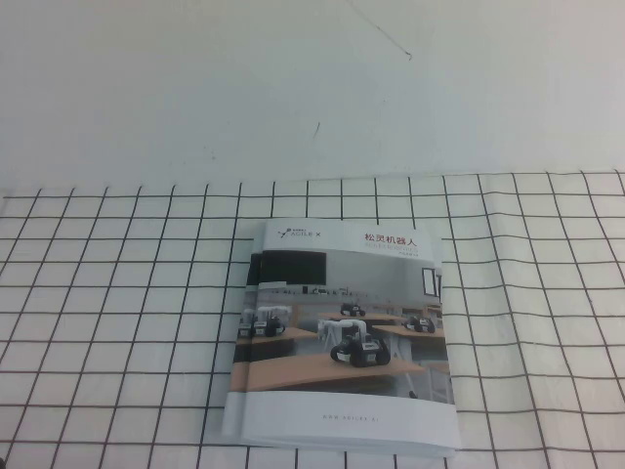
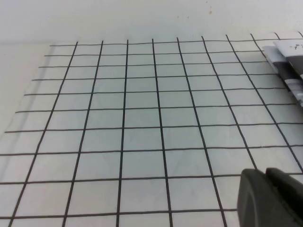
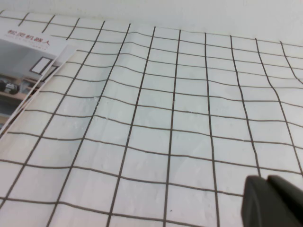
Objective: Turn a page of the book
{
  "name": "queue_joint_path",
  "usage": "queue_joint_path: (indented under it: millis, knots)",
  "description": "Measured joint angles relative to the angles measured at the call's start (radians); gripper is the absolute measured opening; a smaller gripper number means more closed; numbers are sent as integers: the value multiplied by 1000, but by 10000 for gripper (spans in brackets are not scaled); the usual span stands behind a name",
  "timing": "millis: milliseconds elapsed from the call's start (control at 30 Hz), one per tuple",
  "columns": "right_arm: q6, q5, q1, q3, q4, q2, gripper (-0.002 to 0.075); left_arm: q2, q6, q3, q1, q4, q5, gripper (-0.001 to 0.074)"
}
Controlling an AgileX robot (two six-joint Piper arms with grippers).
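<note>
The book (image 1: 344, 337) lies closed on the grid-patterned cloth in the middle of the high view, its front cover leaf, the page (image 1: 352, 313), up with the robot-classroom photo and Chinese title. Its edge shows in the left wrist view (image 2: 286, 66) and its corner in the right wrist view (image 3: 28, 61). Neither arm shows in the high view. My left gripper (image 2: 267, 196) is over bare cloth, off the book's left side, fingers together. My right gripper (image 3: 270, 201) is over bare cloth, off the book's right side, fingers together. Neither touches the book.
A white cloth with a black grid (image 1: 117, 322) covers the near part of the table. Beyond it is a plain white surface (image 1: 293, 88) with a thin dark line on it.
</note>
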Motion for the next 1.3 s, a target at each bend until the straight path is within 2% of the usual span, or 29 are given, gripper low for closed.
queue_joint_path:
  millis: [167, 500, 600, 867, 1100, 1200, 1300]
  knots:
    - [0, 0, 0, 0, 0, 0, -2, 0, 0, 4, 0, -3, -65, -3]
    - [0, -17, 0, 0, -12, 0, -2, 0, -8, 4, 0, -6, -445, -3]
    - [0, -116, 0, 0, -25, 0, -2, 0, -25, 4, 0, -6, -574, -3]
    - [-31, -608, 0, 0, -118, 0, -2, 0, -43, 4, 0, -6, -853, -3]
    - [124, -876, 0, 0, -110, 0, -2, 0, -46, -4, 0, -6, -865, -3]
    - [178, -985, 0, 0, -98, 0, -2, 0, -46, -90, 0, -2, -728, -3]
    - [194, -910, 0, -49, -97, 0, -2, 9, -49, -225, 0, -2, -534, -3]
